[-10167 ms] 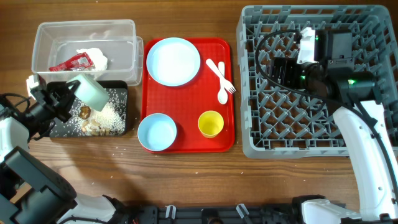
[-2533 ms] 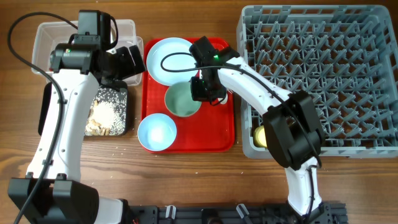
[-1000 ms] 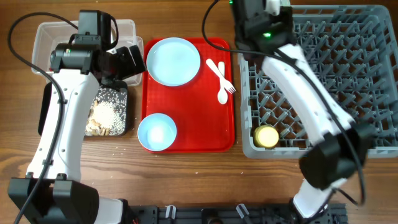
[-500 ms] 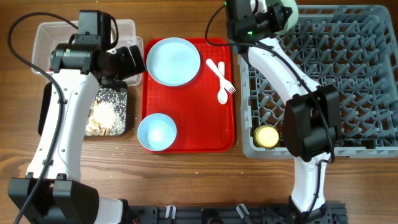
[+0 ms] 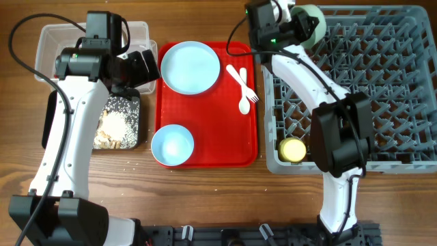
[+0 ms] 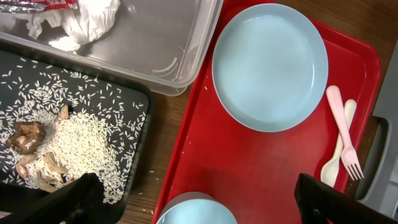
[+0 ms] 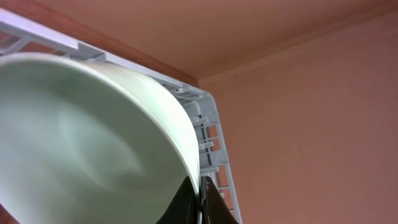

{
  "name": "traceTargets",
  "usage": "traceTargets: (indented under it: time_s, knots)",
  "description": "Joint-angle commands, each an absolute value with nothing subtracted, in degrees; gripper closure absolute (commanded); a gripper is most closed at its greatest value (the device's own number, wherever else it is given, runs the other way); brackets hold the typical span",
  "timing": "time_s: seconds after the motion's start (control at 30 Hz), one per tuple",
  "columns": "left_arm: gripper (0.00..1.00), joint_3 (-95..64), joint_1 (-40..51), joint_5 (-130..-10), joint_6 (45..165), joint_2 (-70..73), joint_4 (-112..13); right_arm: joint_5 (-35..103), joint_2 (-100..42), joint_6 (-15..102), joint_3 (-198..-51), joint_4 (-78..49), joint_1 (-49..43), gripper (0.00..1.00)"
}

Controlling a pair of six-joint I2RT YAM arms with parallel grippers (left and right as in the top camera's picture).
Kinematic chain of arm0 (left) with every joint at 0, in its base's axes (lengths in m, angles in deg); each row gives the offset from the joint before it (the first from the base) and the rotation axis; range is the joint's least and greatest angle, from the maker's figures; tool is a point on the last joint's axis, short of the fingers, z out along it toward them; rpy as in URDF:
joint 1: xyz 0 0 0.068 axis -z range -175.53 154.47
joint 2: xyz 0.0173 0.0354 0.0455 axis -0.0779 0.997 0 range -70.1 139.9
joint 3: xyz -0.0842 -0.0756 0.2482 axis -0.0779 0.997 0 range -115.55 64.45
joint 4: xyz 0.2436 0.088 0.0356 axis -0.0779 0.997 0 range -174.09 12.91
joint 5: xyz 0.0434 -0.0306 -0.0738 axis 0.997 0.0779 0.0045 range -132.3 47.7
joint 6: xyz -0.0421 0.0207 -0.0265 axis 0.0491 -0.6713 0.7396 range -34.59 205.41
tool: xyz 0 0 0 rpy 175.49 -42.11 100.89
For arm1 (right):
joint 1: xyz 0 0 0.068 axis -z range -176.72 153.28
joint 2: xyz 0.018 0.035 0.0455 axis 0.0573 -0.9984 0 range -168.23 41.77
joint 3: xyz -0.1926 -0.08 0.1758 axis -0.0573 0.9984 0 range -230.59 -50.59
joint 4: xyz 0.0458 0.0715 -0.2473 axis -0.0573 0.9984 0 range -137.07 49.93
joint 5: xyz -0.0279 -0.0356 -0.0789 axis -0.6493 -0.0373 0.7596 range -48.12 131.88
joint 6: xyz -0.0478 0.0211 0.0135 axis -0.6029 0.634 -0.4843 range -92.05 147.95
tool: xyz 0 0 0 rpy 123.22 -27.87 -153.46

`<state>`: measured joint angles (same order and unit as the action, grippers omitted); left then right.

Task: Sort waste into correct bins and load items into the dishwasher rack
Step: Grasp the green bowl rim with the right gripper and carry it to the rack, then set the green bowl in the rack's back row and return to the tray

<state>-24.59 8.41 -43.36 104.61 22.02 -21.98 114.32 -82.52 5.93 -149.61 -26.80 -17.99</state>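
Right jaws clamp the green bowl [image 5: 313, 15] over the rack [image 5: 382, 89], yellow cup [image 5: 294, 149] already inside; below the wide-open, empty left jaws, plate [image 6: 269, 65], blue bowl [image 5: 172, 145] and cutlery [image 6: 339, 130] await loading.

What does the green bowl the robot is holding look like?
The pale green bowl is round, smooth and plain, and looks like plastic. It is tipped on its side at the top left corner of the grey dishwasher rack, as the overhead view shows it. The right gripper pinches its rim between dark fingers. Whether the bowl touches the rack cannot be told.
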Motion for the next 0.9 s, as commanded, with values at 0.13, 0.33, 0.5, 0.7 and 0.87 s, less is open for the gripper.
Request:
traceTargets:
  time_s: [0.13,0.33,0.5,0.7,0.87]
  knots:
    - [0.0,-25.53,8.08,-42.42,105.33,21.32,-22.09,112.42,-83.49,5.87,-148.92,-26.65,-19.85,0.96]
    - [0.0,-25.53,8.08,-42.42,105.33,21.32,-22.09,112.29,-83.49,5.8,-148.83,-26.62,-20.42,0.96]
    - [0.0,-25.53,8.08,-42.44,105.36,21.32,-22.09,111.13,-83.49,5.82,-148.81,-26.6,-22.04,0.78]
    - [0.0,-25.53,8.08,-42.44,105.36,21.32,-22.09,107.15,-83.49,5.6,-148.83,-26.45,-24.88,0.59]
    - [0.0,-25.53,8.08,-42.42,105.33,21.32,-22.09,104.68,-83.49,5.65,-148.83,-26.47,-26.15,0.46]
